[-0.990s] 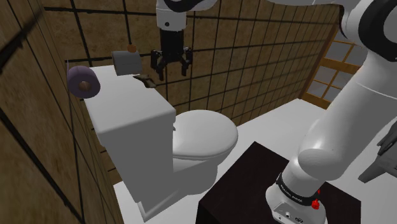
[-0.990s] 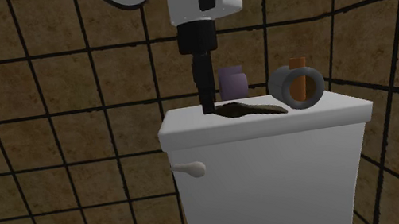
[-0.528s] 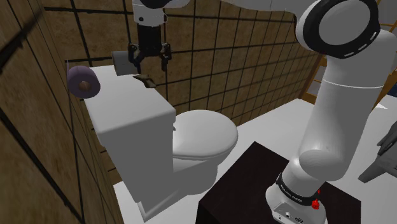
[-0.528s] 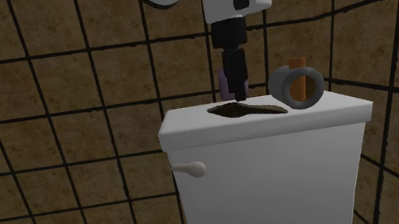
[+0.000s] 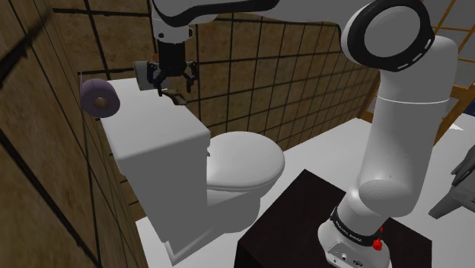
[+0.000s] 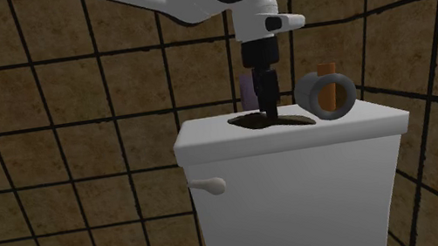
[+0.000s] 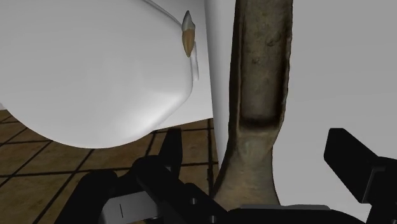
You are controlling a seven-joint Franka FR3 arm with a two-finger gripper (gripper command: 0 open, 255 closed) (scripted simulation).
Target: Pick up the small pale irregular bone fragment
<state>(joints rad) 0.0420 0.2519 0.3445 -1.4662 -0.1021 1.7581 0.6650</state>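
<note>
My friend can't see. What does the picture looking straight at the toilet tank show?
A black claw reaches straight down to a dark brown bone piece lying flat on a white toilet tank. A grey roll sits beside it, a purple roll behind, against a brown tiled wall.

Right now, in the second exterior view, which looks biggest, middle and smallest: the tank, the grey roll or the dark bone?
1. tank, biggest by far.
2. grey roll, round and bulky.
3. dark bone, smallest. It looks longer than the roll but lies very flat, so these two are close.
</note>
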